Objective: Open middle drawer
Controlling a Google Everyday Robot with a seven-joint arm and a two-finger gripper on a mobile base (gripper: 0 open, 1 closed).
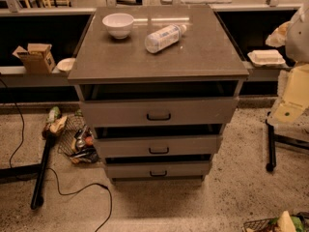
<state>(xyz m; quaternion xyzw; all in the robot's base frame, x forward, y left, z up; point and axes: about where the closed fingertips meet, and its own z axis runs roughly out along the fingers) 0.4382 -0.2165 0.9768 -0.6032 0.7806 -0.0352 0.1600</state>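
A grey cabinet (159,57) with three drawers stands in the middle of the camera view. The middle drawer (125,146) has a flat grey front and a small dark handle (159,151) at its centre. It sits between the larger top drawer (116,112) and the smaller bottom drawer (125,170). A dark gap shows above each front. A pale part of my arm (293,93) shows at the right edge, well to the right of the cabinet. The gripper itself is partly in view there.
A white bowl (118,24) and a plastic bottle (164,37) lying on its side rest on the cabinet top. A wire basket of items (72,139) and cables (72,190) lie on the floor at left. A dark stand leg (271,146) is at right.
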